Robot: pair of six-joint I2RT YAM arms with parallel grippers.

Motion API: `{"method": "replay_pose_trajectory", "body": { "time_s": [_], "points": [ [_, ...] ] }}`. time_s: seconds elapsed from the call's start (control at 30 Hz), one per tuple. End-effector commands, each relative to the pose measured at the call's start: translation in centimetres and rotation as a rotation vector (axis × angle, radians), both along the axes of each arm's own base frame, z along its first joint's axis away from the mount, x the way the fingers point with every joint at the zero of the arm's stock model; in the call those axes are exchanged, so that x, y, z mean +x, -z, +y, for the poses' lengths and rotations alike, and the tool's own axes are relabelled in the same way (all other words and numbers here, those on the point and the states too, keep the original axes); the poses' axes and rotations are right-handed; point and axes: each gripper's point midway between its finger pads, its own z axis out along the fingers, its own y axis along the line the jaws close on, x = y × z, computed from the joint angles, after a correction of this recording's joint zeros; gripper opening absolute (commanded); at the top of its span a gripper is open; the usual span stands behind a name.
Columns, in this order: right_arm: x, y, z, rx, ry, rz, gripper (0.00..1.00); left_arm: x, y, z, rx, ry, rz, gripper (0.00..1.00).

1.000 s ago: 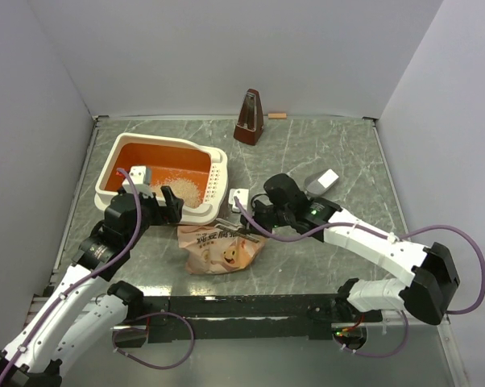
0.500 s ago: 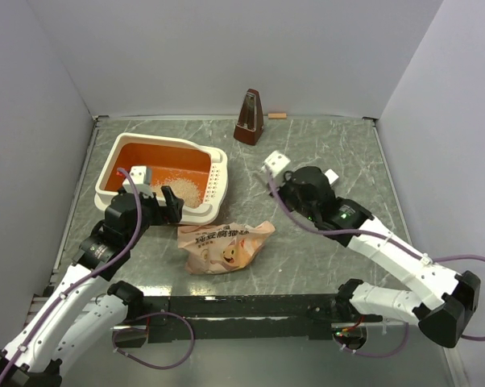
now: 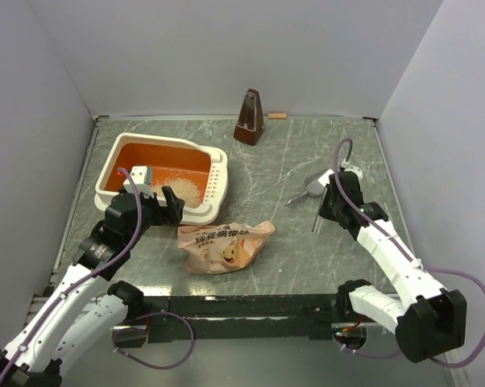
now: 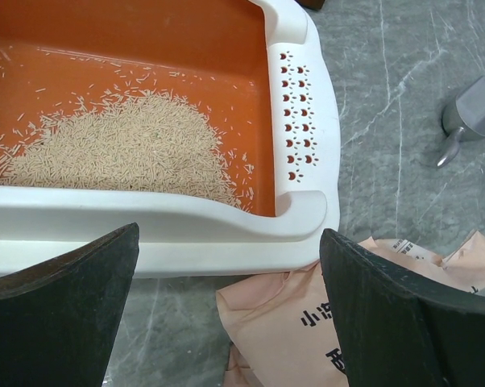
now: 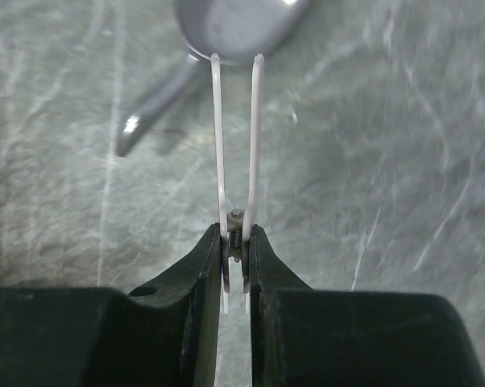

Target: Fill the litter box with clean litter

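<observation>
Litter box (image 3: pixel 217 179) sits on the left side of the worktop (image 3: pixel 291 262), cream outside and orange inside, its slotted rim facing the middle. A loose heap of pale litter (image 4: pixel 122 149) lies on its floor against the near wall, with stray grains scattered around it.

Rising from its base at the near left corner, the left arm bends at the elbow and reaches forward to the box's near wall. Its claw (image 4: pixel 230 235) is spread wide and holds nothing. One finger is over the near wall, and the other is over the tan printed bag (image 3: pixel 225 246), which lies crumpled just in front of the box.

From its base at the near right, the right arm folds back and stretches up the right side of the worktop, wrist tipped down. Its claw (image 5: pixel 234 234) is pinched on the base of a thin white clip (image 5: pixel 255 121), whose two prongs point at the bowl of a grey scoop (image 3: pixel 313 185). Whether the prongs touch it I cannot tell.

A brown metronome (image 3: pixel 249 118) stands at the far edge, with a small orange-brown block close beside it on its right.
</observation>
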Motion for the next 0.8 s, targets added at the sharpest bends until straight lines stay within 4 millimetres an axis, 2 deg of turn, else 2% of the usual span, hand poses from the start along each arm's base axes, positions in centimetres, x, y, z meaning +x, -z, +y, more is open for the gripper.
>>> {"method": "replay_pose_trajectory", "body": {
  "time_s": [0.0,0.17,0.27,0.33,0.37,0.43,0.47,0.5,0.57,0.67,0.77],
  "points": [
    [-0.7,2.7,0.4,0.172,0.118,0.089,0.0,0.2,-1.8,-0.3,-0.029,0.006,-0.044,0.97],
    [-1.4,6.8,0.7,0.246,0.171,0.211,0.0,0.2,-1.8,-0.2,-0.028,0.004,-0.048,0.97],
    [-1.5,8.2,0.4,0.257,0.207,0.254,0.0,0.2,-1.9,-0.2,-0.031,0.005,-0.05,0.97],
    [-1.7,8.8,0.1,0.259,0.224,0.265,0.14,0.2,-1.8,-0.2,-0.028,0.004,-0.05,0.97],
    [-1.6,8.8,0.1,0.258,0.223,0.258,0.26,0.2,-1.8,-0.2,-0.028,0.006,-0.049,0.97],
    [-1.5,8.5,-0.2,0.247,0.227,0.238,0.4,0.2,-1.8,-0.2,-0.028,0.004,-0.047,0.97],
    [-1.5,8.3,-0.3,0.242,0.227,0.234,0.51,0.2,-1.8,-0.2,-0.025,0.006,-0.047,0.97],
    [-1.3,8.0,-0.4,0.236,0.217,0.223,0.56,0.2,-1.7,-0.2,-0.024,0.006,-0.044,0.97],
    [-1.2,7.7,-0.5,0.227,0.21,0.219,0.63,0.3,-1.8,-0.2,-0.026,0.006,-0.045,0.97],
    [-0.8,6.5,-0.6,0.216,0.194,0.19,0.67,0.2,-1.8,-0.2,-0.025,0.006,-0.046,0.97],
    [0.2,3.5,0.0,0.232,0.144,0.099,0.69,0.2,-1.7,-0.2,-0.022,0.005,-0.045,0.97]
  ]
}}
